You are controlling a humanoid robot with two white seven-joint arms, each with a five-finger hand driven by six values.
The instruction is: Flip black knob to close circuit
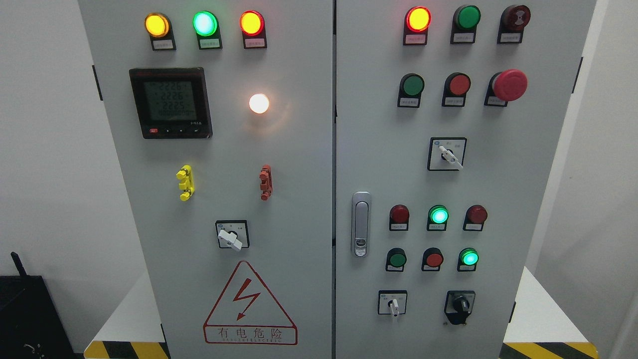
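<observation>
The black knob (459, 305) sits at the lower right of the right door of a grey electrical cabinet (299, 174), on a white plate. Its handle points roughly straight down. To its left is a white selector switch (394, 304) with its lever pointing down. No robot hand or arm is in the head view.
The right door carries lit and unlit indicator lamps, push buttons, a red mushroom stop button (509, 85), another white selector (448, 155) and a door latch (360, 224). The left door has a meter (170, 102), lamps, a white selector (231, 238) and a danger sign (249, 306).
</observation>
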